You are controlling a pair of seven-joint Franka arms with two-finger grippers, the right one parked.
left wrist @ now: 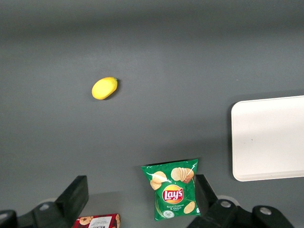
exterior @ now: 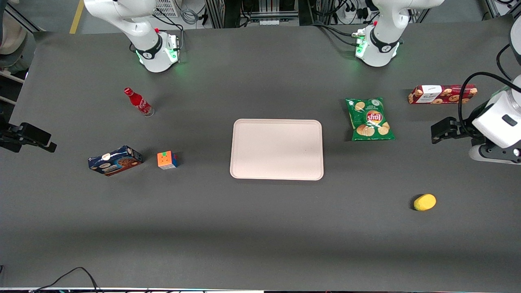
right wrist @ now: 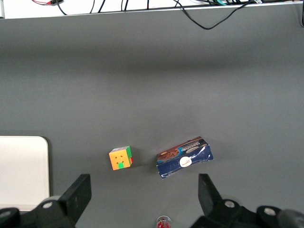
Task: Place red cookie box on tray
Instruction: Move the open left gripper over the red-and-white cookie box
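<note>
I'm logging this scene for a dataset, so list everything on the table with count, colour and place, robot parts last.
long dark-red cookie box: 1, red with white label, toward the working arm's end.
flat cream-pink tray: 1, mid-table, nothing on it.
green chip bag: 1, between tray and red box.
yellow lemon: 1, nearer the front camera than the bag.
dark-blue cookie box: 1, toward the parked arm's end.
multicoloured puzzle cube: 1, beside the blue box.
red soda bottle: 1, tilted.
left arm's tool: 1, black, open, near the red box, apart from it.

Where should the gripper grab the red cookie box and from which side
Probably from above, across the narrow width near the middle of the red cookie box. It lies flat, long and slim, clear of the chip bag. The open gripper sits nearer the front camera than the box, holding nothing.
</note>
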